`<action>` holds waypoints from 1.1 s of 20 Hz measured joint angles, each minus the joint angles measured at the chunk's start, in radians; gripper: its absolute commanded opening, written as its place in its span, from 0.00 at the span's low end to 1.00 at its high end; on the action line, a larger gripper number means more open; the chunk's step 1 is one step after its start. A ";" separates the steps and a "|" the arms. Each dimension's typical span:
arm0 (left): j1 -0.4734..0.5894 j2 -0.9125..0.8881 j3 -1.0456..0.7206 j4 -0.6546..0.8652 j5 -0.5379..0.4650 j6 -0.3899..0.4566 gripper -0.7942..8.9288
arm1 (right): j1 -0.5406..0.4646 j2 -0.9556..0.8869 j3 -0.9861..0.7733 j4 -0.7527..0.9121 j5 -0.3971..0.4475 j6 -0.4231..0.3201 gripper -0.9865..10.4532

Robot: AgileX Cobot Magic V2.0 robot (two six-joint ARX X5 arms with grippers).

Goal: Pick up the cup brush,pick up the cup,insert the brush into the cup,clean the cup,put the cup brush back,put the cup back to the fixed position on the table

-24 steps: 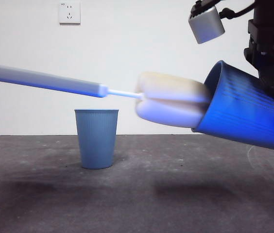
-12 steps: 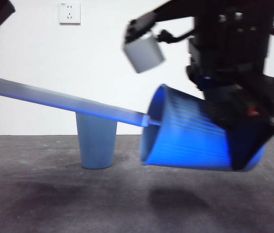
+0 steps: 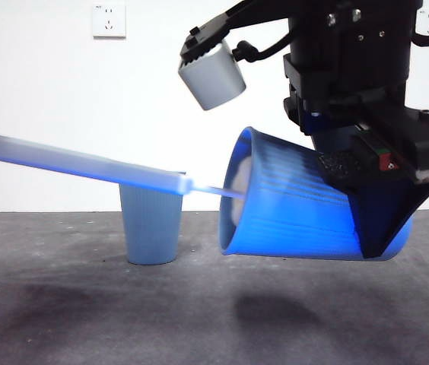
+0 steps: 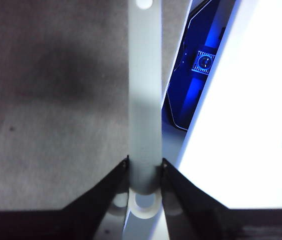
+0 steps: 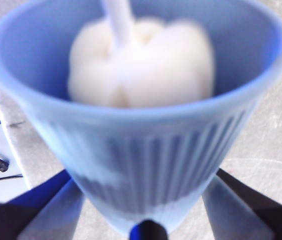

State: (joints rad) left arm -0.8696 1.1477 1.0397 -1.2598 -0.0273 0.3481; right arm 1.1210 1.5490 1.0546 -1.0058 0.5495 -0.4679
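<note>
The left pincer (image 4: 144, 172) is clamping the cup brush (image 4: 145, 100) by its flat grey handle, one black jaw pressing on either side near the rounded end, where a pale ring is showing just behind the grip. The handle is running straight away from the jaws over the dark grey worktop (image 4: 46, 100), which is carrying a broad soft shadow. Beside the handle, a blue-lit dark part is showing against a bright white area.
</note>
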 measured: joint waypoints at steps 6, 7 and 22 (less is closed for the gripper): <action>0.058 -0.124 0.000 -0.068 0.004 0.000 0.07 | 0.000 0.000 0.000 -0.015 0.001 0.019 0.07; 0.062 -0.148 0.000 -0.071 0.005 0.000 0.07 | 0.000 0.000 0.000 -0.015 0.002 0.020 0.07; 0.063 -0.033 0.000 0.060 0.069 0.006 0.07 | -0.001 0.000 0.000 0.011 0.004 0.032 0.07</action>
State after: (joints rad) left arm -0.8070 1.1149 1.0397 -1.2003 0.0422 0.3546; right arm 1.1202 1.5490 1.0546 -0.9947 0.5533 -0.4358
